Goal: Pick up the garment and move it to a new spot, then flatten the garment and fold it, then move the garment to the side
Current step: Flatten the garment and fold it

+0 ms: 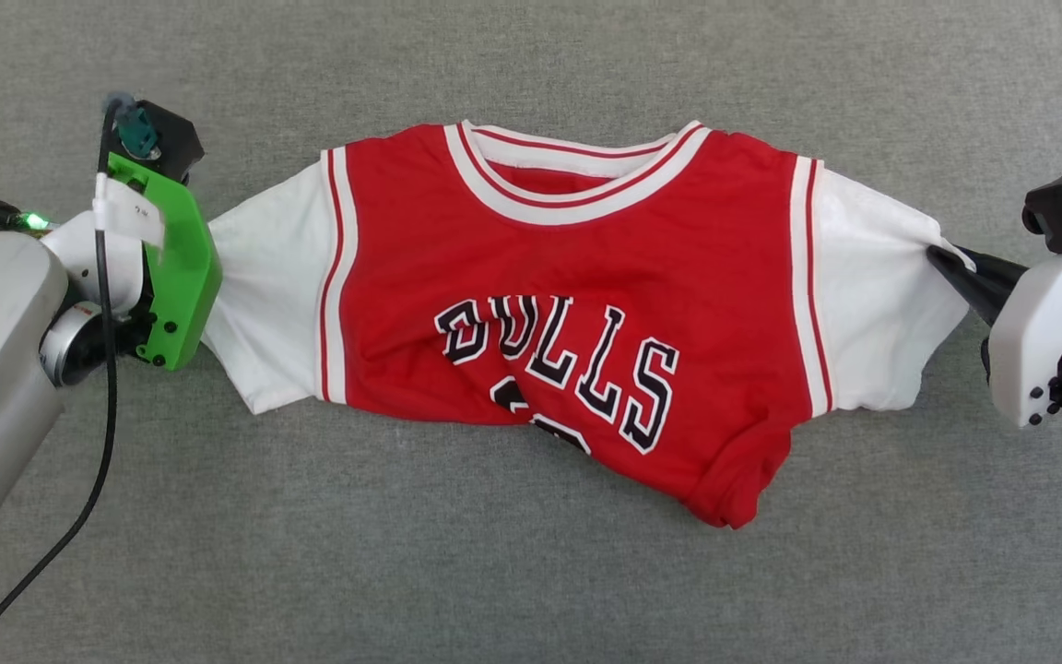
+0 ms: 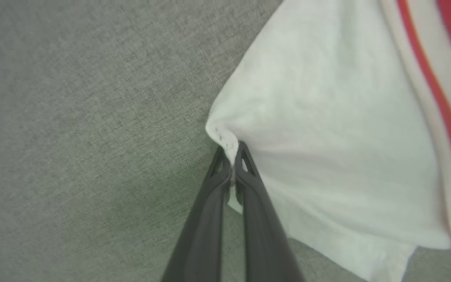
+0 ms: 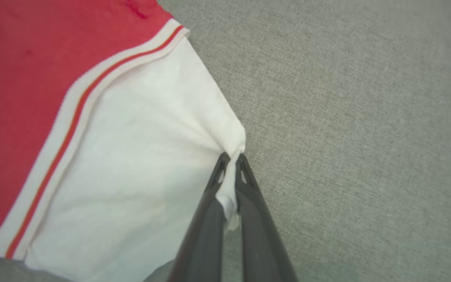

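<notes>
The garment, a red jersey-style T-shirt with white sleeves and black "BULLS" lettering, lies front up on the grey cloth surface, its lower hem bunched and rumpled at the lower right. My left gripper is shut on the edge of the garment's white sleeve at the head view's left; there its fingers are hidden behind the green wrist mount. My right gripper is shut on the tip of the other white sleeve, and cloth is pinched between its dark fingers.
Grey woven cloth covers the whole surface around the garment. A black cable hangs from my left wrist across the lower left.
</notes>
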Available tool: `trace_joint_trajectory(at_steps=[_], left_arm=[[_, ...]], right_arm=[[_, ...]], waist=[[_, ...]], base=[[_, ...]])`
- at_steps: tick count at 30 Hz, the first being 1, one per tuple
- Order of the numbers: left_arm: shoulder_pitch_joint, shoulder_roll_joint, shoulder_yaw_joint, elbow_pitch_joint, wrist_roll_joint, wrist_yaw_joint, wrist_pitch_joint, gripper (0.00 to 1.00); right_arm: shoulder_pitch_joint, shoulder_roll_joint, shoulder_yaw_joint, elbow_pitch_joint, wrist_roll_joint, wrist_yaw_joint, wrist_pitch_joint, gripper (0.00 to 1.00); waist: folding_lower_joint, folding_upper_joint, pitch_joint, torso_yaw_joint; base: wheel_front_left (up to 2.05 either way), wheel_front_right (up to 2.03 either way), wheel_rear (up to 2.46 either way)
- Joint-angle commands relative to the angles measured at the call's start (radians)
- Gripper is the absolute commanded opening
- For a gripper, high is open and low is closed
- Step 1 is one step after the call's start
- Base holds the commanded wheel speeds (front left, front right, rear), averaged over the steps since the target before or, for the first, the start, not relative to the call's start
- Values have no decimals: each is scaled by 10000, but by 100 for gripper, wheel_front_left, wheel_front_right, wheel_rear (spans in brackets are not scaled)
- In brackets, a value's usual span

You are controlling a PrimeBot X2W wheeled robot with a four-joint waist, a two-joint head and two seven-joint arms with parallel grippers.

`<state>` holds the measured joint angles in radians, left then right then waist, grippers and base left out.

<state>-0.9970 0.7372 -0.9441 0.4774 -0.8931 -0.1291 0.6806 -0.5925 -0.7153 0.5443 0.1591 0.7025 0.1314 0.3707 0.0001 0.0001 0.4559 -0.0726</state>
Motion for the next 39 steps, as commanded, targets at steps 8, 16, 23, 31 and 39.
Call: trace_joint_trajectory(at_steps=[8, 16, 23, 31, 39], left_arm=[[-172, 156, 59, -151, 501, -15, -2866, 0], [-529, 249, 458, -1142, 1120, 284, -4686, 0], [-1377, 241, 937, -1993, 1497, 702, -5309, 0], [-3281, -381, 1071, -1871, 1891, 553, -4963, 0], [-6001, -1108, 1306, -764, 2425, 238, -5209, 0]], right_arm=[[-114, 34, -360, -48, 32, -7, -1196, 0], [-231, -197, -1090, -355, -110, -7, -1683, 0], [-1047, -70, -1740, -539, -768, -7, -1675, 0], [-3619, 192, -1815, -18, -1472, -7, -1323, 0], [-6980, 558, -1360, 1361, -2000, -7, -1270, 0]], waist=[[-1, -1, -1278, 272], [-1, -1, -1984, 544], [-1, -1, -1975, 495], [-1, -1, -1171, 346], [-1, -1, -43, 75]], base=[[0, 0, 0], [0, 0, 0], [0, 0, 0], [0, 0, 0], [0, 0, 0]])
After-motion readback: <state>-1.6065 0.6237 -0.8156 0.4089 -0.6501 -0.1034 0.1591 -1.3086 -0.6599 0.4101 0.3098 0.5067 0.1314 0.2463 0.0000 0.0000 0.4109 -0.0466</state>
